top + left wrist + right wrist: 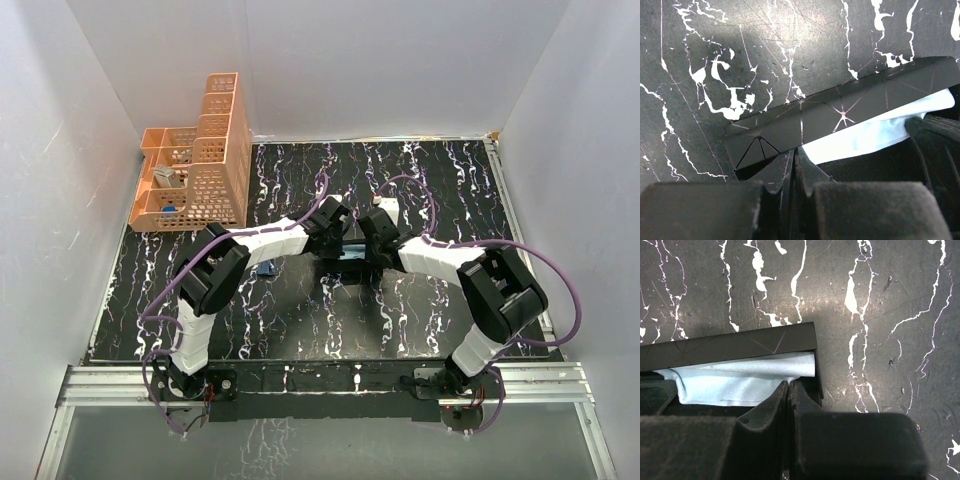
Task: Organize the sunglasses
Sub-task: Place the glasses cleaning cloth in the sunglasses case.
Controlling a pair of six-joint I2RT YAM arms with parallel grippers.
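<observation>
From the top camera I am seeing both arms reaching over the middle of the marbled table [300,320]. The left gripper [335,215] and right gripper [375,222] are meeting above the black case [345,262], where a bit of light blue cloth [352,250] is showing. A small dark blue shape just beside the left forearm is some flat item, lying on the table apart from the case. An orange organizer [200,170] is standing at the far left corner. The left wrist camera is showing its jaws pinched together at the near edge of the case, with the cloth lying inside. The right wrist camera is showing the same at the other end: jaws closed, tips at the cloth's edge, though I cannot tell whether they are gripping it. I am judging the cloth as placed but I cannot see the glasses.
</observation>
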